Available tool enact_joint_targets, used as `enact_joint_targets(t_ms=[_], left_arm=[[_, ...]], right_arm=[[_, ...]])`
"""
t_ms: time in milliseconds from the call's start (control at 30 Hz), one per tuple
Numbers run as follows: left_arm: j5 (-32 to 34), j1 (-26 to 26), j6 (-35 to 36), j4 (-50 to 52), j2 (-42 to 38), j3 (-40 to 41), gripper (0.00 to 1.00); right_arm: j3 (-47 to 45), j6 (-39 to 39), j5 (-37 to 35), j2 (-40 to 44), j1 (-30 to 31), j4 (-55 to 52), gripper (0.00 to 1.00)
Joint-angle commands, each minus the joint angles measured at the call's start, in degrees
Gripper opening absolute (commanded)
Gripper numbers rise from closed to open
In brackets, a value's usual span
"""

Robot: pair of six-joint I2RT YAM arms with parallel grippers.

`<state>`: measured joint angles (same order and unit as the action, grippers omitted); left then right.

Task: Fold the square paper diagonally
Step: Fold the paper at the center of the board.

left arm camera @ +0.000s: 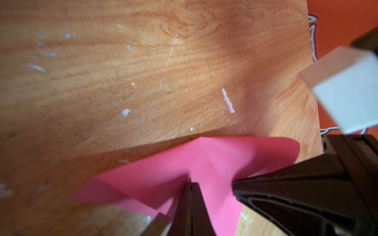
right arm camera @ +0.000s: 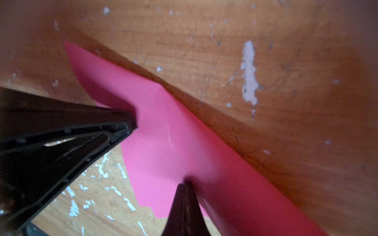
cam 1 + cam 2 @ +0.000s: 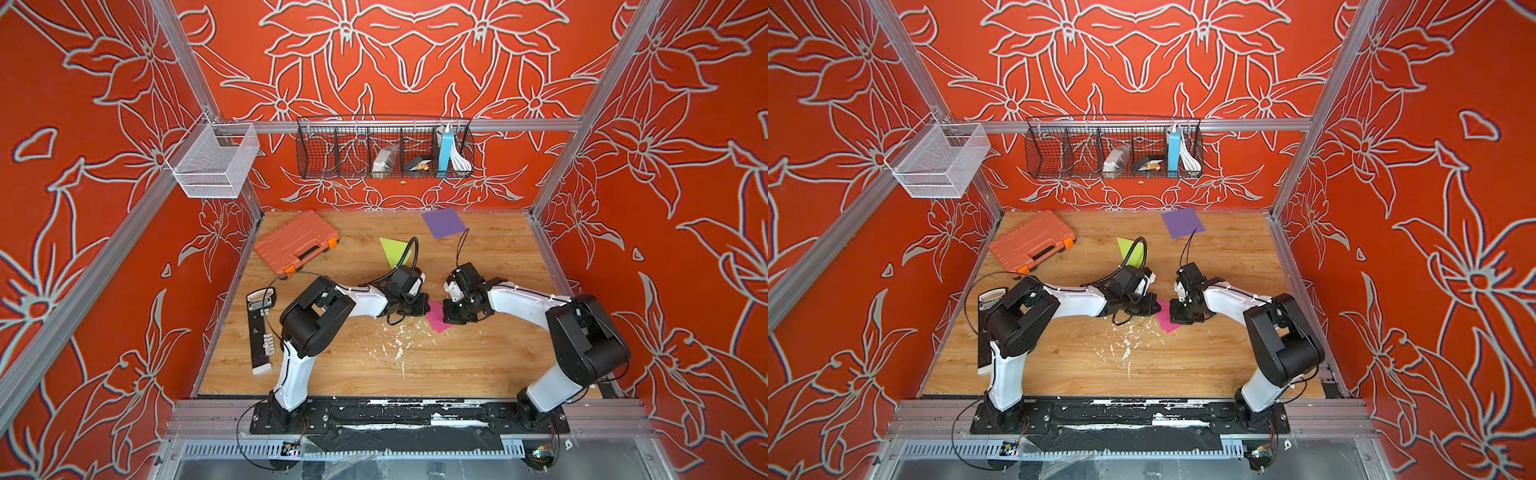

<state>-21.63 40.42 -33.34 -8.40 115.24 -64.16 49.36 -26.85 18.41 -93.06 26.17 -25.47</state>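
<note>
The square paper [image 3: 437, 320] is pink and sits at the table's middle between the two arms; in both top views [image 3: 1168, 321] only a small part shows. My left gripper [image 3: 424, 308] is shut, pinching one part of the sheet [image 1: 214, 159]. My right gripper [image 3: 445, 316] is shut on the sheet close beside it. In the wrist views the paper [image 2: 163, 143] is lifted and bowed, throwing a shadow on the wood, with a soft crease running from the left gripper [image 1: 189, 182]. The right gripper [image 2: 185, 182] grips near one edge. The paper's far part is hidden under the wrists.
An orange tool case [image 3: 297, 243] lies at the back left, a lime green paper [image 3: 394, 249] behind the left wrist, a purple paper [image 3: 444, 222] at the back. A black and white tool [image 3: 261, 332] lies along the left edge. White flecks [image 3: 399, 343] dot the wood.
</note>
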Motion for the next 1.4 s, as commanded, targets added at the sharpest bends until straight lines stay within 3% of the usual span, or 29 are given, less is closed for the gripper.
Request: enact_joint_targets(t_ms=[0,467,800,1367], left_arm=[[0.2,-0.2,-0.3,3.7,-0.5,1.7,0.02],[0.0,-0.2,0.5,4.1,-0.6,1.6,0.02],[-0.5,-0.2,0.4,3.8,0.0,1.2,0.02],[0.1,-0.2,0.6,4.2,0.1,1.1,0.02]], right_arm=[[1.5,2.0,-3.0,-1.7,-0.8,-1.8,0.00],[3.6,3.7,-0.7,-1.9,-1.9,-2.9,0.00],[5.2,0.4,6.7,-2.6,-1.9,3.1,0.04],[9.6,-3.0,2.6,-10.2,-1.9,4.9,0.00]])
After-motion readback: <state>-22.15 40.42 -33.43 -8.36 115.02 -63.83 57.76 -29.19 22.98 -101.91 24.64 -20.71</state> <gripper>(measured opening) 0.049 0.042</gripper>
